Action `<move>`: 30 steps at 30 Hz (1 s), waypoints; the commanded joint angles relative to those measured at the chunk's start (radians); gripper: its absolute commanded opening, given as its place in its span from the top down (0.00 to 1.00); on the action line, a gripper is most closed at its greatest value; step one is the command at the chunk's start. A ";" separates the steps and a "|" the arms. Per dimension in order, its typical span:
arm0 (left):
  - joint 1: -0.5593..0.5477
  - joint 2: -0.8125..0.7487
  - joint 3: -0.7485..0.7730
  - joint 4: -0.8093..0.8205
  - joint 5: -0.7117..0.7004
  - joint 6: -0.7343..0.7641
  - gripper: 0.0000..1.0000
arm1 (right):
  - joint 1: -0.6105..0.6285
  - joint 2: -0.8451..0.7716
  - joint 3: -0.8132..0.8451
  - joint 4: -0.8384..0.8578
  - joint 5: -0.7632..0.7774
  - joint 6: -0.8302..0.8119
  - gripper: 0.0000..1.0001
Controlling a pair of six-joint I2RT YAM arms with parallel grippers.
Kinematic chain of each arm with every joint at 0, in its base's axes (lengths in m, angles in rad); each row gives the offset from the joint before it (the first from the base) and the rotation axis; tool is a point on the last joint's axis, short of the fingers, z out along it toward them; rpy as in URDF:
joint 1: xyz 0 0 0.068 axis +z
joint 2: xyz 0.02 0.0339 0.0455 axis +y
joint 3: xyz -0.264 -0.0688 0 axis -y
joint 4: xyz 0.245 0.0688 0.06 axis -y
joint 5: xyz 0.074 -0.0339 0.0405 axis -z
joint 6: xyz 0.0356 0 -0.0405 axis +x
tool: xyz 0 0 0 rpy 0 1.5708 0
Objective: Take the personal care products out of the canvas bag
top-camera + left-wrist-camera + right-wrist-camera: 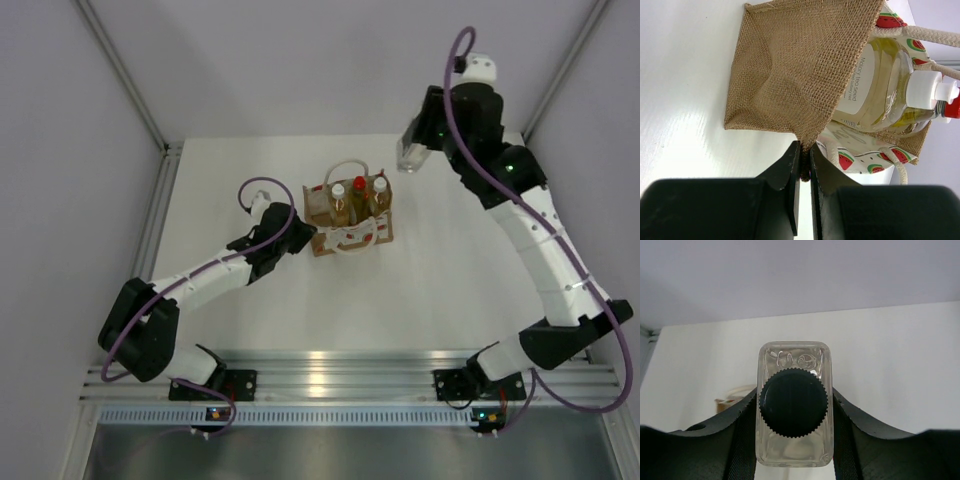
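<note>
The tan canvas bag (345,228) stands mid-table with white looped handles and a watermelon-print panel. It also shows in the left wrist view (790,75). Inside stand two amber bottles with white caps (339,205) (380,196) and a yellow bottle with a red cap (359,196); one amber bottle (880,85) shows in the left wrist view. My left gripper (805,160) is shut on the bag's left edge. My right gripper (794,415) is shut on the clear squarish bottle with a dark cap (794,407), held above the table's far right (412,155).
Grey walls close the table at the back and both sides, with metal posts at the back corners. An aluminium rail (330,375) runs along the near edge by the arm bases.
</note>
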 commanded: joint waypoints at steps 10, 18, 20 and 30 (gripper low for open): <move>0.014 0.036 0.093 -0.077 0.057 0.154 1.00 | -0.363 -0.323 -0.560 0.289 -0.219 -0.041 1.00; 0.017 0.062 0.131 -0.102 0.096 0.211 1.00 | -0.274 -0.519 -0.962 0.416 -0.224 -0.065 1.00; 0.015 0.057 0.131 -0.101 0.099 0.219 1.00 | -0.236 -0.542 -1.013 0.415 -0.216 -0.070 1.00; 0.017 0.027 0.143 -0.117 0.093 0.236 1.00 | -0.073 -0.685 -1.241 0.453 -0.178 -0.058 1.00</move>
